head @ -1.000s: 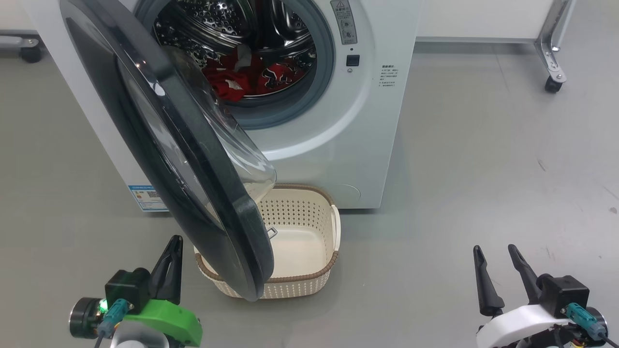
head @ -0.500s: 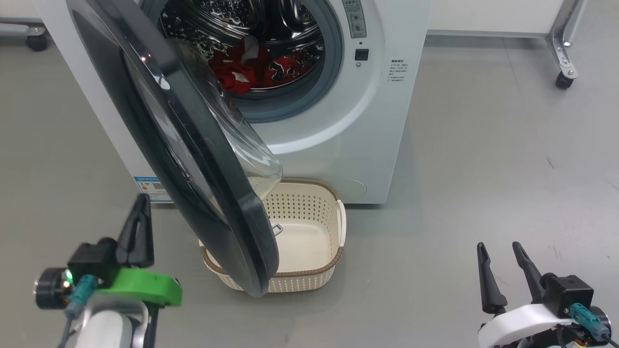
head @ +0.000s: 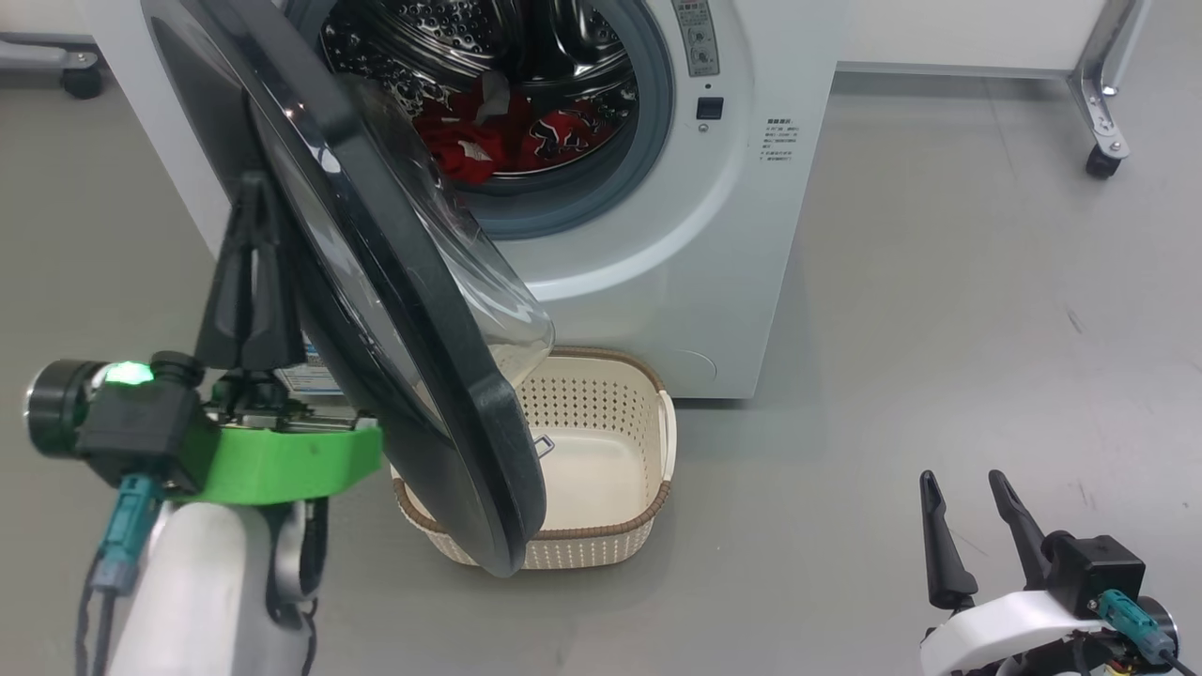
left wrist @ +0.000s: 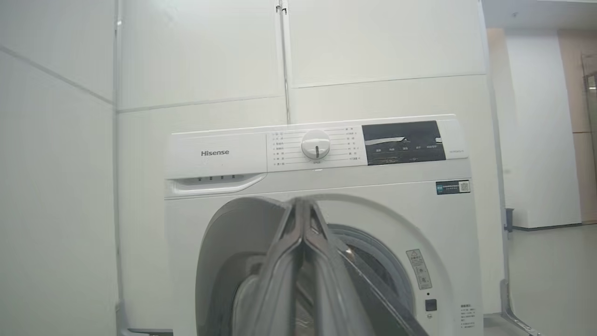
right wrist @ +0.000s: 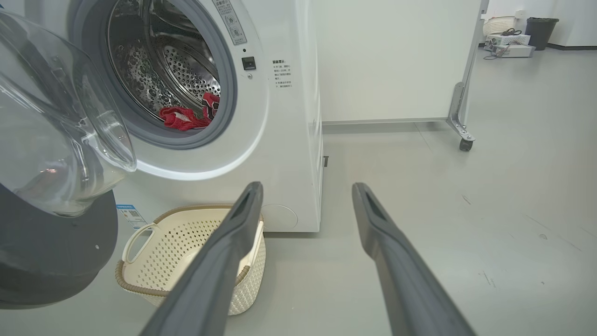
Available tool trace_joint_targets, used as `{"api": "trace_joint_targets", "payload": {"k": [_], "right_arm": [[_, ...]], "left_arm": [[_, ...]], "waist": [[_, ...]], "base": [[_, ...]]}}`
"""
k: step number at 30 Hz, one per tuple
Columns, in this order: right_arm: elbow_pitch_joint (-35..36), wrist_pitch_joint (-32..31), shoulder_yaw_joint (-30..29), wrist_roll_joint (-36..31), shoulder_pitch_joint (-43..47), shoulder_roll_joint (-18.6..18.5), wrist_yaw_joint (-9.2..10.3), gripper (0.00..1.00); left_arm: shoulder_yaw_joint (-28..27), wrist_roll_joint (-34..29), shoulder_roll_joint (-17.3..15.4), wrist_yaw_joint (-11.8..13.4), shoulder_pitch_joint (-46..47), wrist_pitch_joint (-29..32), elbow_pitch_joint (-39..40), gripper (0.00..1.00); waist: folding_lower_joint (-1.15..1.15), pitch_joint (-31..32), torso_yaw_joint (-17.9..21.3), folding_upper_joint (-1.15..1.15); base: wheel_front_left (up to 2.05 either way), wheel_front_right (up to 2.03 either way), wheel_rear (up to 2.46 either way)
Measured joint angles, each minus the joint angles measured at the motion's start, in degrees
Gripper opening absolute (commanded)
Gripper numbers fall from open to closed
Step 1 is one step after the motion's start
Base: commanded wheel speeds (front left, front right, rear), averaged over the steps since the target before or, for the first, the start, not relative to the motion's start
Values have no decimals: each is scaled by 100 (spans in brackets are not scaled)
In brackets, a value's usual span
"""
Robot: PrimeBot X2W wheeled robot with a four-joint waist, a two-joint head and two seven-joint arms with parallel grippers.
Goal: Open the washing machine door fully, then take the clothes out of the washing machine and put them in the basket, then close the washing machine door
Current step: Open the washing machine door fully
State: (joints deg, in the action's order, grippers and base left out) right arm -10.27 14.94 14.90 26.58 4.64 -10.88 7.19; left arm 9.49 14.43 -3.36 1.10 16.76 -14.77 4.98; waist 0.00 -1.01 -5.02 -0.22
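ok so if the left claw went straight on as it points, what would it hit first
Most likely the washing machine door: the shut left claw points close along its outer face. Depth is unclear; it may pass it and reach the white front of the washing machine.

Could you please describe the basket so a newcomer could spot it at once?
Start at the big white washing machine. On the grey floor before it, partly under the open door, sits the basket. It alone is cream, perforated, with a brown woven rim.
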Motion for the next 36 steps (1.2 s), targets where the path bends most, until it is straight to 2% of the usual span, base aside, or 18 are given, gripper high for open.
{"api": "trace_joint_targets", "payload": {"k": [10, 22, 27, 36], "right_arm": [[-12, 0, 0, -38, 4, 31, -5, 100], [-20, 0, -1, -42, 33, 80, -66, 100], [-8, 0, -16, -47, 25, 110, -108, 100], [-10, 0, -87, -52, 4, 147, -125, 100]], "left_arm": [[1191, 177, 67, -543, 122, 363, 620, 0], [2607, 682, 78, -653, -186, 1211, 758, 0], [2670, 720, 71, -515, -376, 1380, 456, 0], [2436, 655, 67, 4, -529, 1577, -24, 0]], "waist": [[0, -8, 34, 0], [0, -96, 17, 0], [0, -218, 7, 0], [0, -300, -2, 0]], "base": [[0, 0, 0], [0, 0, 0], [0, 0, 0], [0, 0, 0]]}}
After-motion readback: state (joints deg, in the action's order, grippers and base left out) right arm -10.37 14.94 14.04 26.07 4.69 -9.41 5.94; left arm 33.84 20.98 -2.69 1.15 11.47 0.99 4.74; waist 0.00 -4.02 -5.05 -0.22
